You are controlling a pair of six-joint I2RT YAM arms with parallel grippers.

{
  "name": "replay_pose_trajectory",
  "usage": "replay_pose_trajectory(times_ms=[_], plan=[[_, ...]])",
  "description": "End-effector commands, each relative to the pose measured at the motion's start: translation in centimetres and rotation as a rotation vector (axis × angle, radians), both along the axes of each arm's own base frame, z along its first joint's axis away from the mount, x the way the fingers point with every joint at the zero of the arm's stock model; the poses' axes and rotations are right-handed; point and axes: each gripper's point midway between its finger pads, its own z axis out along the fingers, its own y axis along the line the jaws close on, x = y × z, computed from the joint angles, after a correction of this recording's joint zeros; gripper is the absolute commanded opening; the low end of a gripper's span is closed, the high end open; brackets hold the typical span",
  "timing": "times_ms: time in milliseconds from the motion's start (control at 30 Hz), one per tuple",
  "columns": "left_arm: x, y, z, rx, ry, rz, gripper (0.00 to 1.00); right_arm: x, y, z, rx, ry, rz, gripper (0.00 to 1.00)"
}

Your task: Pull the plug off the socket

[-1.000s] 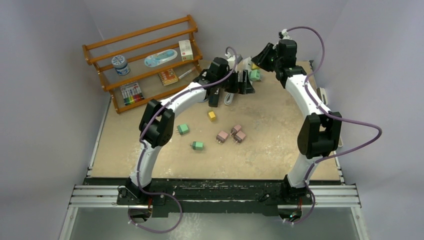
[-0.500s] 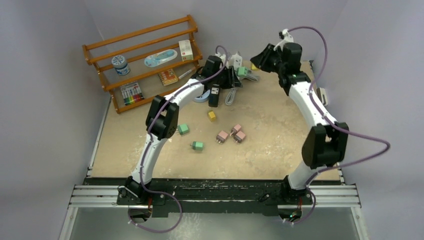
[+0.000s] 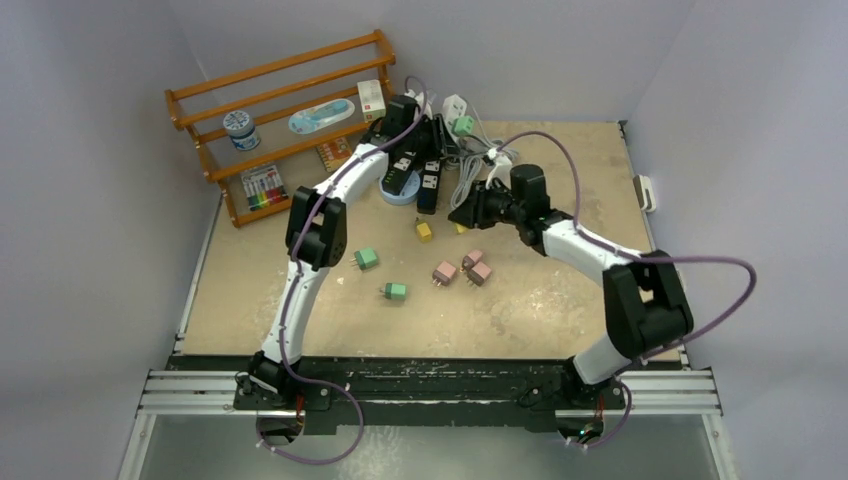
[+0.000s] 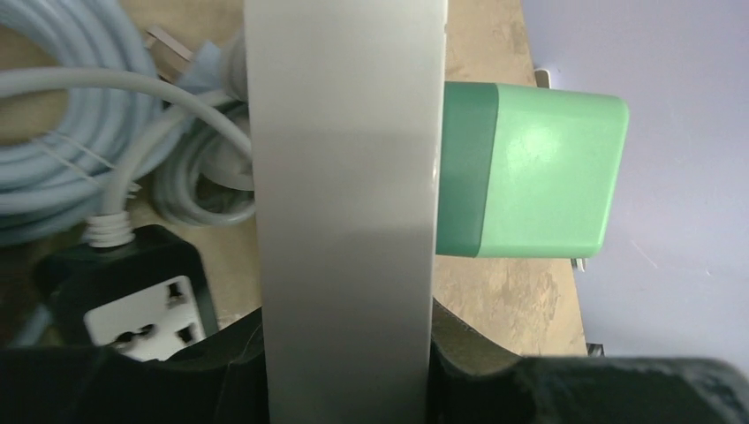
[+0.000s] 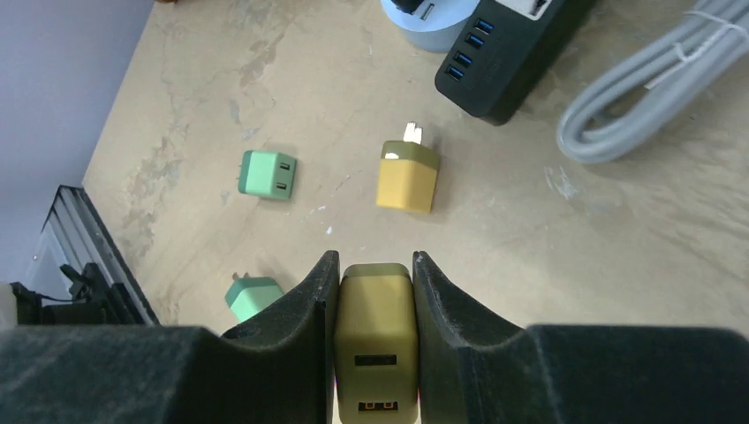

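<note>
The right gripper (image 5: 374, 265) is closed on an olive-yellow USB plug (image 5: 374, 322), already free of any socket and held low over the worktop (image 5: 530, 256), just right of a second yellow plug (image 5: 408, 181) that lies loose. At the far side, the left gripper (image 4: 344, 349) clamps a white socket strip (image 4: 344, 159) with a green plug (image 4: 530, 172) seated in its right face.

The step in hand looks like parking the freed plug. It is best lowered onto the bare worktop just right of the loose yellow plug, then released without nudging it. The green plug would then call for a straight pull along its prongs, with the strip held firm.

The green plug's prongs are hidden inside the strip, so how deeply it sits cannot be judged. The held plug's prongs are out of sight too. The overhead view shows the left gripper buried among a black power strip (image 5: 508, 57) and grey cable (image 5: 654, 97), and the rest of the white strip's sockets cannot be made out.
</note>
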Motion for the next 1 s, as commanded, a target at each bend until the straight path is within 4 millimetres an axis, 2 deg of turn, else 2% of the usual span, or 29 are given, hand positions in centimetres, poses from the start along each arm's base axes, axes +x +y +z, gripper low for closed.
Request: replay_pose_trajectory(times_ms=[0, 33, 167, 267, 333, 400, 500, 533, 633, 733, 800, 867, 900, 967], plan=[[2.3, 0.9, 4.5, -0.028, -0.165, 0.015, 0.00, 2.8, 2.0, -0.9, 0.032, -0.066, 0.059, 0.00], [2.5, 1.2, 4.3, -0.012, -0.169, 0.028, 0.00, 3.6, 2.5, -1.0, 0.030, -0.063, 0.075, 0.00], [2.5, 2.3, 4.1, 0.050, -0.190, 0.061, 0.00, 5.8, 3.1, -3.9, -0.024, 0.019, 0.087, 0.00], [2.5, 2.9, 3.9, 0.079, -0.195, 0.082, 0.00, 6.6, 3.6, -5.5, -0.043, 0.049, 0.106, 0.00], [2.4, 3.2, 3.8, 0.085, -0.193, 0.090, 0.00, 6.9, 3.6, -6.4, -0.065, 0.068, 0.096, 0.11], [2.1, 3.3, 3.8, 0.090, -0.194, 0.089, 0.00, 6.8, 3.4, -7.0, -0.081, 0.078, 0.090, 0.30], [1.8, 3.6, 3.9, 0.105, -0.225, 0.082, 0.00, 6.5, 2.8, -6.6, -0.111, 0.055, 0.085, 0.57], [1.7, 3.7, 3.9, 0.120, -0.240, 0.070, 0.00, 6.3, 2.7, -5.6, -0.108, 0.039, 0.090, 0.63], [1.7, 4.3, 4.2, 0.179, -0.277, 0.059, 0.00, 7.3, 1.8, -2.1, -0.109, -0.057, 0.026, 0.77], [1.7, 4.4, 4.5, 0.196, -0.300, 0.045, 0.00, 9.2, -0.1, 2.5, -0.019, -0.147, -0.089, 0.78], [1.8, 4.7, 4.3, 0.204, -0.312, 0.062, 0.00, 11.2, -3.0, 5.7, 0.081, -0.205, -0.195, 0.77], [1.7, 4.5, 4.3, 0.199, -0.326, 0.057, 0.00, 12.9, -5.1, 8.1, 0.156, -0.246, -0.260, 0.76], [1.5, 4.2, 4.3, 0.200, -0.335, 0.048, 0.00, 14.0, -5.8, 9.1, 0.170, -0.263, -0.278, 0.76], [1.0, 3.4, 4.3, 0.227, -0.364, 0.019, 0.00, 15.9, -6.1, 9.4, 0.162, -0.252, -0.277, 0.74]])
